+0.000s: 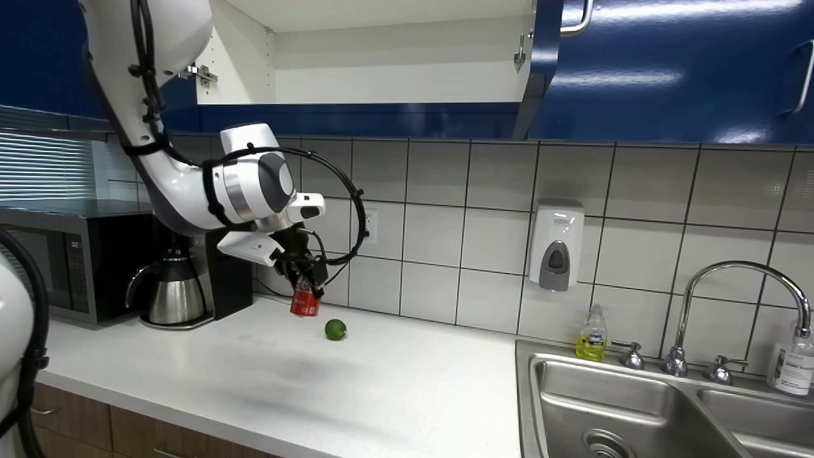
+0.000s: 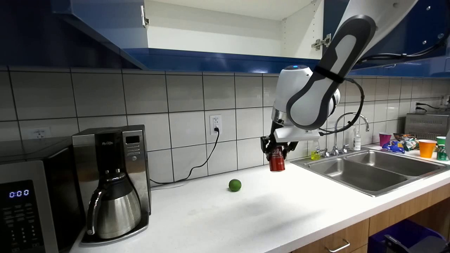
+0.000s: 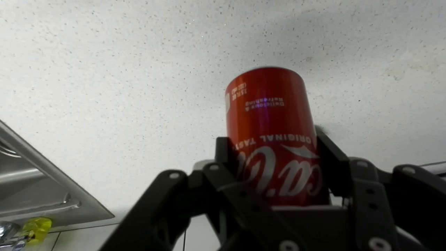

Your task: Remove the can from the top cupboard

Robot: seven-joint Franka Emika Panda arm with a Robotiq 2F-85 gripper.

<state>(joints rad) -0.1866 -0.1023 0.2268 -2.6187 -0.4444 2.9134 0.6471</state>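
My gripper is shut on the can, a red cylinder with white lettering. Its fingers press against both sides, and the can's far end points down toward the counter. In both exterior views the can hangs in the air over the white countertop, slightly tilted, below the top cupboard. That cupboard stands with its glossy blue doors swung wide, and no object shows in the visible part of its white interior. The can's top is hidden inside the gripper.
A small green round object lies on the counter near the can. A coffee maker and a microwave stand at one end. Toward the other end are a steel sink, a faucet and a yellow soap bottle.
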